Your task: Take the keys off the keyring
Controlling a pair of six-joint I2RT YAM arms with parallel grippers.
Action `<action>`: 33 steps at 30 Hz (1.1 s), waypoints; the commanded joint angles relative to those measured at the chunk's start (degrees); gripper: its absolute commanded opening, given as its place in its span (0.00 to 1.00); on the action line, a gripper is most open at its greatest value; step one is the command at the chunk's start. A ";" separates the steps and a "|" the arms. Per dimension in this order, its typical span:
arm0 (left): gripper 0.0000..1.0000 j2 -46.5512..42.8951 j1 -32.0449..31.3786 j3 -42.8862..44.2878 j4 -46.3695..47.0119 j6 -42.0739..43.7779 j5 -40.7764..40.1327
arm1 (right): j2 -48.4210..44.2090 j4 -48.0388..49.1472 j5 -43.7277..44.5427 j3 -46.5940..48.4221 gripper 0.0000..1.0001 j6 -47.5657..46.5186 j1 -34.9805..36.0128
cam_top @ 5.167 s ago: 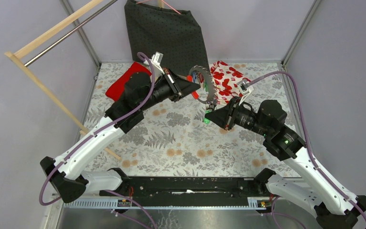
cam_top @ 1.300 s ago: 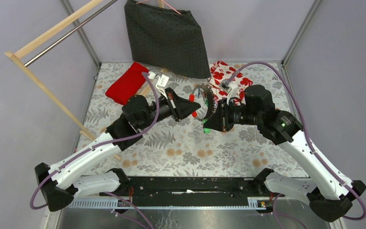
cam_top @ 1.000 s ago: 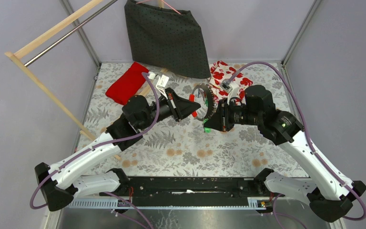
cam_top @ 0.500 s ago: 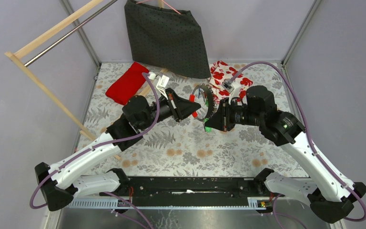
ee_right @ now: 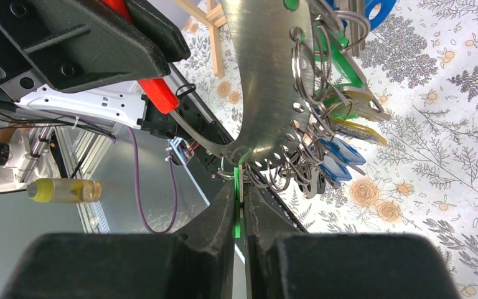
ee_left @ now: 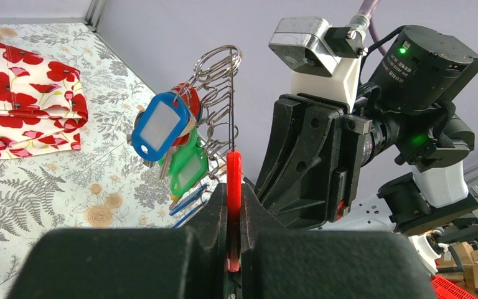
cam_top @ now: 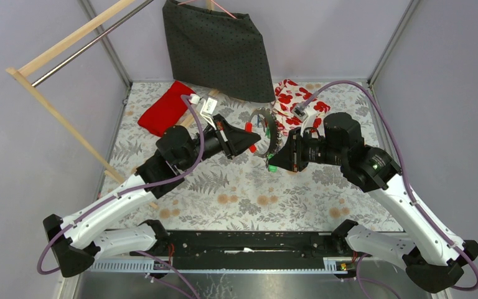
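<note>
Two robot arms meet above the middle of a table covered with a pale flower-print sheet point(cam_top: 236, 187). The left gripper point(cam_top: 256, 137) is clamped tight on the red section of the keyring point(cam_top: 267, 128). The red piece is pinched between its two fingers point(ee_left: 215, 215), with no gap on either side. The keyring is held in the air, off the table, standing on edge between the two arms. In the left wrist view it appears as a thin silvery band seen edge-on, carrying a row of small wire loops. The keys point(ee_left: 171, 140) hang from those loops in a bunch: a blue tag with a white window, a red one behind it, green ones below and more blue lower down.

The right gripper point(cam_top: 273, 163) faces it from the opposite side, its fingers closed on a green key point(ee_right: 238, 208) that hangs from the ring's band. This key shows edge-on as a thin green strip between the fingers. Just beside that grip the other keys and their loops crowd together, touching one another and lying close against the fingers.

At the back of the table a dark dotted cloth point(cam_top: 218, 50) hangs down. A red cloth point(cam_top: 165, 109) lies at the back left, a poppy-print cloth point(cam_top: 295, 99) at the back right, and a wooden rack point(cam_top: 68, 43) leans at the far left
</note>
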 commanded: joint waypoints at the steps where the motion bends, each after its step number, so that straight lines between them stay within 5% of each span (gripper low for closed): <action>1: 0.00 -2.10 -0.46 0.37 6.43 -1.73 -0.77 | -0.77 1.24 0.07 0.61 0.00 0.41 0.32; 33: 0.00 2.12 3.25 -4.93 13.94 -34.42 -3.93 | -3.40 8.80 0.77 -6.79 0.00 1.22 0.29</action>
